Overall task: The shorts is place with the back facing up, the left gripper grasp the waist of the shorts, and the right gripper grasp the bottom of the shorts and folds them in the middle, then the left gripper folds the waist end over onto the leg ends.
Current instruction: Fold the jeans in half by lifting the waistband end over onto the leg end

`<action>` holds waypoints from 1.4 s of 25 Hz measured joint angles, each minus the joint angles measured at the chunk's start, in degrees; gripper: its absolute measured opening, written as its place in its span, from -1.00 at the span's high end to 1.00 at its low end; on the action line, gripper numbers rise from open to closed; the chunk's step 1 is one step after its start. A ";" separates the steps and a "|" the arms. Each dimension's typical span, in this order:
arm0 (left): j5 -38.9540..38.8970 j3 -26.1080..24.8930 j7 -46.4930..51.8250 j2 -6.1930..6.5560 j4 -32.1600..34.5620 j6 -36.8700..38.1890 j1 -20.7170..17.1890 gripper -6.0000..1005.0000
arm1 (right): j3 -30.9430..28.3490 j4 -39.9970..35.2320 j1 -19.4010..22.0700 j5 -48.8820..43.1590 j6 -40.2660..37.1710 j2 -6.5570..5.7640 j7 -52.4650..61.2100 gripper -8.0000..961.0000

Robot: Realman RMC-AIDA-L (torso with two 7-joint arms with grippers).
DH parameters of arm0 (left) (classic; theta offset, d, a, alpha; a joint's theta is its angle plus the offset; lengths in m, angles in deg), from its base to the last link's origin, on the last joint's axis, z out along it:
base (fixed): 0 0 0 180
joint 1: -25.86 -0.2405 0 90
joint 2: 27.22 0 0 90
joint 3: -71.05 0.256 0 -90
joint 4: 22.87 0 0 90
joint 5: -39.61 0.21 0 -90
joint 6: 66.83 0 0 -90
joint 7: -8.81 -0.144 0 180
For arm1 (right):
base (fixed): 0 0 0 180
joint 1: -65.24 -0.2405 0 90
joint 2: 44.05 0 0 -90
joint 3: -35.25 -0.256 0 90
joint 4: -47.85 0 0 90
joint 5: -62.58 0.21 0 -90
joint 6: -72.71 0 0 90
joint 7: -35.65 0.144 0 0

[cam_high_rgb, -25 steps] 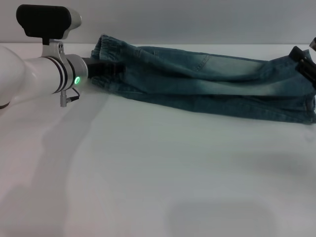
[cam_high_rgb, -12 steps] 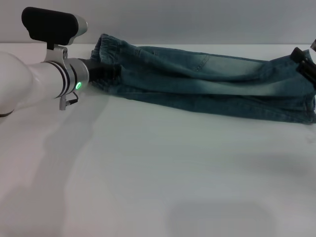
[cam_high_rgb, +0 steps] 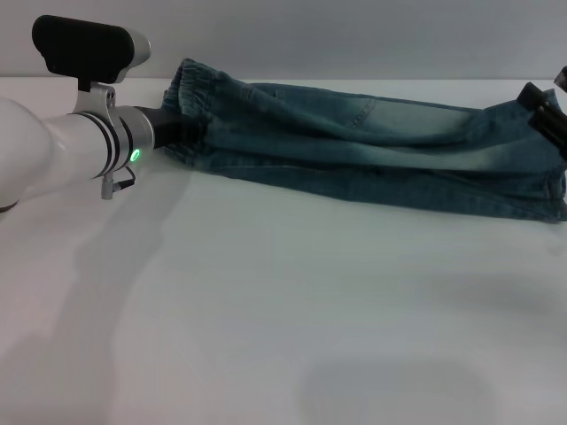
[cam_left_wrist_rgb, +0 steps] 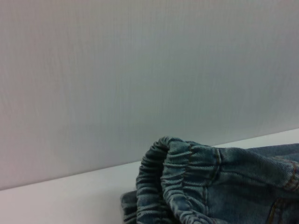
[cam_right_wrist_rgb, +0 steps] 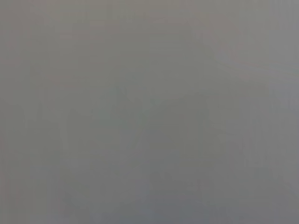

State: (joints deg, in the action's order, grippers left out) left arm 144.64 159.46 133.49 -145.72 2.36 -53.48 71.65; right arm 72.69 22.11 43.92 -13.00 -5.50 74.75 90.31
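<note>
From the head camera, the shorts lie already doubled lengthwise into a long denim strip on the white table, their long axis running from about 9 o'clock to 3 o'clock across the far half of the surface, dipping slightly toward the robot at the right. The waist is the 9 o'clock end, and the left gripper meets it there, its black claw pushed into the near corner of the gathered band; cloth covers the tips, so whether it is clenched on the denim or released cannot be told. The leg ends lie at the 3 o'clock end, where the right gripper shows only as a black part at the frame's edge, and how high it is over the fabric cannot be told; it is not gripping, though whether it is open or closed cannot be told either. Judging by this layout, the coming fold carries the waist along that same axis toward 3 o'clock, and the left arm is clearly the nearer one to do it. The left wrist camera shows the puckered elastic waist close up, bunched and raised a little off the table, with a plain grey wall behind; no fingers appear. The right wrist camera gives only a featureless grey field, with no shorts and no claw visible.
</note>
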 joint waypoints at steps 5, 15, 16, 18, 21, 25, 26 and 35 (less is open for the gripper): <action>0.00 -0.23 -0.09 0.02 0.00 0.00 -0.01 0.62 | -0.02 0.28 0.10 0.00 -0.04 0.03 0.00 -0.36; 0.00 -0.22 -0.27 0.05 0.00 0.14 -0.01 0.79 | -0.09 0.53 0.01 0.07 0.07 0.03 0.00 -0.36; 0.00 -0.33 -0.27 0.13 0.03 0.25 -0.03 0.80 | -0.09 0.53 -0.02 0.08 0.09 0.03 0.00 -0.36; 0.01 -0.47 -0.28 0.30 0.42 0.36 -0.35 0.82 | -0.09 0.54 -0.09 0.10 0.21 0.03 0.00 -0.36; 0.18 -0.58 -0.29 0.70 2.30 0.38 -1.84 0.84 | -0.02 0.74 -0.31 0.12 0.79 0.01 0.00 -0.36; 1.45 -2.14 -0.30 1.12 4.07 0.59 -3.20 0.87 | 0.20 1.43 -0.85 0.15 1.43 -0.06 0.00 -0.36; 1.45 -2.14 -0.30 1.12 4.07 0.59 -3.20 0.87 | 0.14 1.72 -1.07 0.14 1.59 -0.09 0.00 -0.36; 9.18 -7.39 0.05 0.89 5.90 1.76 -3.90 0.87 | 0.35 4.38 -3.89 0.15 8.18 -0.08 -1.50 -0.36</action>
State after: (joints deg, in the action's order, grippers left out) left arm 153.82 152.07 133.54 -144.83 8.26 -51.71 67.75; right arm 73.04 26.48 40.02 -12.85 2.68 74.67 88.81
